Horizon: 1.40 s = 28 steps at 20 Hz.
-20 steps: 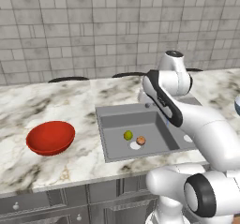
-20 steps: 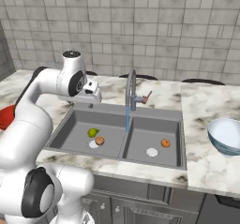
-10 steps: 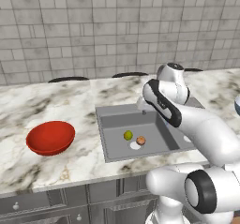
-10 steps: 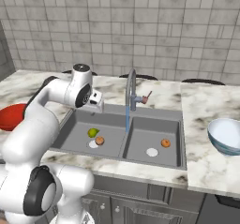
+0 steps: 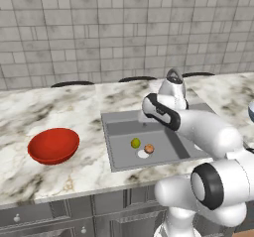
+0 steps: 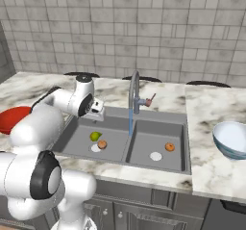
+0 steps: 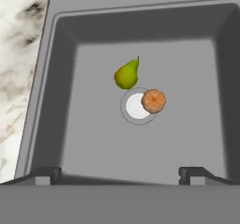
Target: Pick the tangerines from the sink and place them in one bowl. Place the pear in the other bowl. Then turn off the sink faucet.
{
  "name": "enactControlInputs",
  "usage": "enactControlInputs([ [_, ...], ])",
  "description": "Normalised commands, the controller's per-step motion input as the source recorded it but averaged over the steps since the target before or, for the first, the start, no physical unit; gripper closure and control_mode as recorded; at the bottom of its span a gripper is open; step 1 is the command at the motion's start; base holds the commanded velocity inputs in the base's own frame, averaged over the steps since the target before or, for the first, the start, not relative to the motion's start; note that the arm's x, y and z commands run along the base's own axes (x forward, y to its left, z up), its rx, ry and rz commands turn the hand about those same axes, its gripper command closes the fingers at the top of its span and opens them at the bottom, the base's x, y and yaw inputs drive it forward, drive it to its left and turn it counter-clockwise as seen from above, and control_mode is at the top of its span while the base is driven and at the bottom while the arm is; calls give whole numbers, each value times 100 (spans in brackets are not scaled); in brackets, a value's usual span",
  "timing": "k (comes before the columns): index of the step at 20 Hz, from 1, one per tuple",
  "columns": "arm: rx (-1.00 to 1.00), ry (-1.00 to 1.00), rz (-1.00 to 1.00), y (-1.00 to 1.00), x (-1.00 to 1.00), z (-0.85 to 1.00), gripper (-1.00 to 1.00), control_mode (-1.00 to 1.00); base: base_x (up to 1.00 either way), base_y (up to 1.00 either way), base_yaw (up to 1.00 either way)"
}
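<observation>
The sink (image 6: 144, 128) has two basins. In the left basin a yellow-green pear (image 7: 126, 74) (image 6: 95, 136) (image 5: 135, 143) lies beside a tangerine (image 7: 153, 101) (image 6: 102, 145) (image 5: 149, 148) that rests on the white drain. A second tangerine (image 6: 169, 147) sits in the right basin. My gripper (image 7: 119, 174) (image 6: 98, 108) hangs open high over the left basin, above both fruits and touching neither. The faucet (image 6: 134, 96) runs a thin blue stream. The red bowl (image 5: 53, 145) stands on the counter left of the sink, the pale bowl (image 6: 233, 140) on the right.
Marble counter (image 5: 74, 107) surrounds the sink, with a tiled wall behind. The divider (image 6: 129, 145) between the basins lies under the water stream. My arm's white links (image 5: 208, 132) hang over the right side of the sink in the left base view.
The hand has come down from higher up towards the left basin. The fruits, bowls and water stream are unchanged.
</observation>
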Motion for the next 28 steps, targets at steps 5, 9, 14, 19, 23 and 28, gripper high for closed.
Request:
enactControlInputs([
  [5,0,7,0,13,39,-40,-100,-100,0,0,0],
  [9,0,9,0,10,34,-47,-100,-100,0,0,0],
  [14,0,9,0,7,30,-49,-100,-100,0,0,0],
  [19,0,5,0,6,26,-44,-100,-100,0,0,0],
  [23,0,4,0,3,28,-41,-100,-100,0,0,0],
  [28,0,3,0,3,32,-42,-100,-100,0,0,0],
])
